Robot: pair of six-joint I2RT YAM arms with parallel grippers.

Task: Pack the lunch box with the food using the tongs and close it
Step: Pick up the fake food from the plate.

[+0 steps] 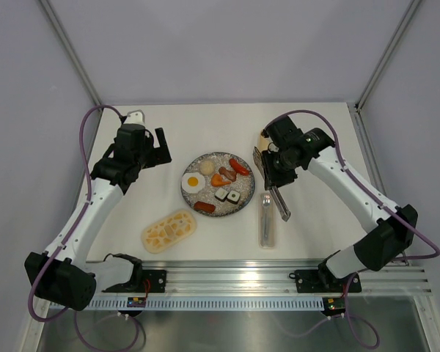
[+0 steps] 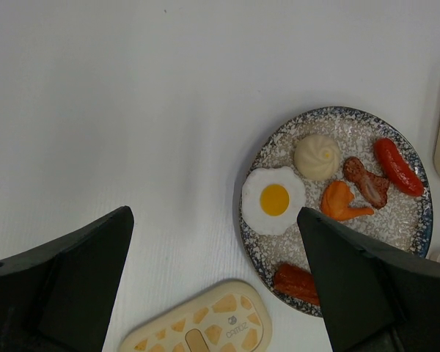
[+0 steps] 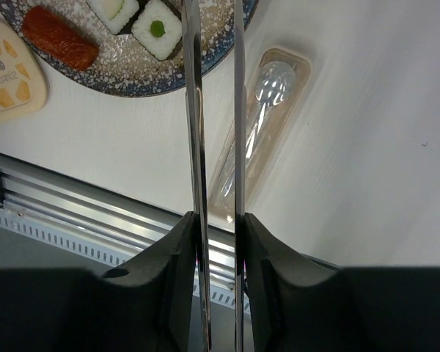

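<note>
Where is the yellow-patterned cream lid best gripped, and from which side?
Probably across its two long edges, at the middle, coming straight down from above. The lid lies flat on the table, pattern up, so its narrower width suits the jaws best.

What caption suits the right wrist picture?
Right gripper holds thin silver metal tongs near a speckled grey plate and clear cutlery case.

We note the plate [image 2: 337, 121] speckled grey, its fried egg [image 2: 273, 199] white-and-yellow, its sausage [image 2: 398, 166] red — beside the plate, a cream lid [image 2: 198, 330] patterned yellow, and silver tongs [image 3: 194, 110].
</note>
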